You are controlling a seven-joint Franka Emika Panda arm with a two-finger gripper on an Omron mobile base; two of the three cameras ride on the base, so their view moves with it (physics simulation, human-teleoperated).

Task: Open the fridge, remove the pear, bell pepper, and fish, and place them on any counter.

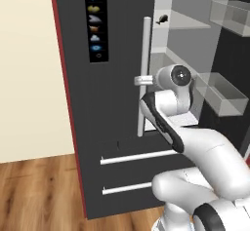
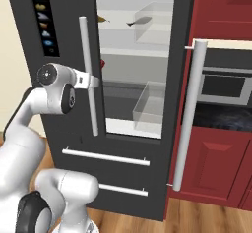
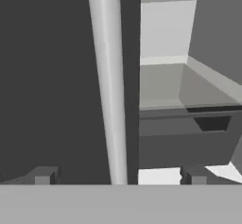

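Note:
The dark grey fridge (image 1: 114, 103) has its left door shut and its right door swung open. My gripper (image 1: 141, 81) is open at the left door's silver bar handle (image 2: 88, 74). In the hand view the bar (image 3: 109, 86) runs up between the two fingertips (image 3: 45, 176), which stand apart from it. The small dark fish (image 2: 139, 20) lies on the top shelf, also seen as the fish (image 1: 162, 19). A bright red sliver, the bell pepper (image 2: 102, 63), peeks past the door edge on the shelf below. A brownish bit, perhaps the pear (image 2: 102, 18), shows on the top shelf, mostly hidden.
Clear bins (image 1: 222, 96) hang on the open door, whose long handle (image 2: 189, 114) juts out at the right. Two drawers with silver bars (image 2: 106, 157) sit below. Red cabinets (image 2: 216, 163) and a black marbled counter strip (image 2: 224, 117) lie to the right. The floor is wood.

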